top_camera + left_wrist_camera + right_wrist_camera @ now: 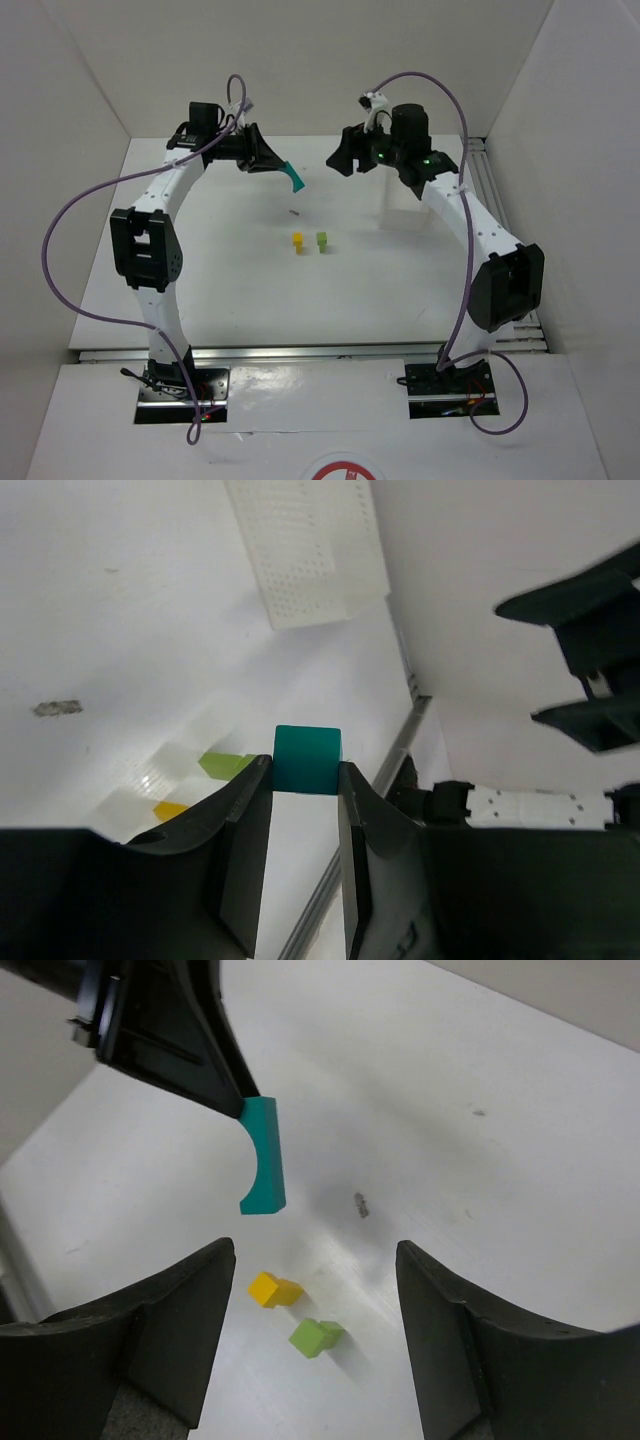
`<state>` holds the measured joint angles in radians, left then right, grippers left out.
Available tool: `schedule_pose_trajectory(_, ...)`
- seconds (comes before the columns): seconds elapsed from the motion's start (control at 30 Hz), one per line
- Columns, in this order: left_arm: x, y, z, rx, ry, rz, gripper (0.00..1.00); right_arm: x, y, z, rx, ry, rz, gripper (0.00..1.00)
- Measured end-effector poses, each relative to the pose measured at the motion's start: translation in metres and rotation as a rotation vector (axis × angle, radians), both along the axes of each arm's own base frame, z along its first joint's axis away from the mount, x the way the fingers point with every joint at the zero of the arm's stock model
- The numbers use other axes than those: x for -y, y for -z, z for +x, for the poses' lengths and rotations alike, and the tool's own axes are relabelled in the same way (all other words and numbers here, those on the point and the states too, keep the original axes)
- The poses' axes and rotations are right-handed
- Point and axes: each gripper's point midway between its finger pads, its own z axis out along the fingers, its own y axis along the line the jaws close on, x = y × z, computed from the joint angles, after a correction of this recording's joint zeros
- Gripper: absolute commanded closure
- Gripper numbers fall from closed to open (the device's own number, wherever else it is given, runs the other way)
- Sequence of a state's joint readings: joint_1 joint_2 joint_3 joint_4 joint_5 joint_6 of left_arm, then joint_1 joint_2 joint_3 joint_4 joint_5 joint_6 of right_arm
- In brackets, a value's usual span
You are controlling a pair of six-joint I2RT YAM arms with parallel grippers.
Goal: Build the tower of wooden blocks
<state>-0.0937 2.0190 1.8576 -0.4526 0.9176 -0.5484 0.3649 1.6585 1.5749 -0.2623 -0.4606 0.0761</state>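
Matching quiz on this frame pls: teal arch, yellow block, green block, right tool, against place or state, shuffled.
1 teal arch
2 yellow block
3 green block
4 right tool

A open, empty
B on the table, right one of the pair in the top view
C clamped in the left tool, above the table
D on the table, left one of the pair in the top view

Pairs: 1-C, 2-D, 3-B, 4-A

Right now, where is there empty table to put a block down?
Bare table lies between the yellow post, lime-green post and the near edge, and left of the yellow one. It's crowded between the posts and farther back, where the teal arch hangs.
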Motion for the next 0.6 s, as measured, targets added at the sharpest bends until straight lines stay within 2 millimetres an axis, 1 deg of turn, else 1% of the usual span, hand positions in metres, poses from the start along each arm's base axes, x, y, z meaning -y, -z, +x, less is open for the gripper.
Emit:
schedule_pose_trajectory(0.07, 0.002, -0.004, -0.002, 0.013, 0.045, -0.043, 1.0, 0.007, 0.001, -0.002, -0.027, -0.059, 0.061, 0.28)
schedule_pose_trajectory(0.13, 0.006, -0.008, -0.004, 0.032, 0.099, -0.092, 1.0, 0.012, 0.005, -0.002, -0.061, -0.119, 0.115, 0.22)
schedule_pose_trajectory(0.17, 0.007, -0.01, -0.004, 0.042, 0.122, -0.114, 1.0, 0.011, 0.007, -0.002, -0.073, -0.152, 0.138, 0.22)
schedule_pose_trajectory(0.33, 0.015, -0.02, -0.011, 0.096, 0.218, -0.218, 1.0, -0.008, 0.027, -0.011, -0.158, -0.311, 0.197, 0.16)
schedule_pose_trajectory(0.37, 0.015, -0.021, -0.012, 0.102, 0.233, -0.234, 1.0, -0.013, 0.03, -0.013, -0.171, -0.336, 0.203, 0.13)
schedule_pose_trajectory(0.4, 0.016, -0.021, -0.014, 0.108, 0.245, -0.244, 1.0, -0.017, 0.032, -0.014, -0.181, -0.351, 0.207, 0.13)
schedule_pose_trajectory(0.5, 0.017, -0.023, -0.017, 0.108, 0.267, -0.269, 1.0, -0.028, 0.031, -0.014, -0.188, -0.402, 0.219, 0.1)
schedule_pose_trajectory(0.6, 0.017, -0.031, -0.017, 0.138, 0.288, -0.286, 1.0, -0.037, 0.024, -0.009, -0.169, -0.433, 0.224, 0.1)
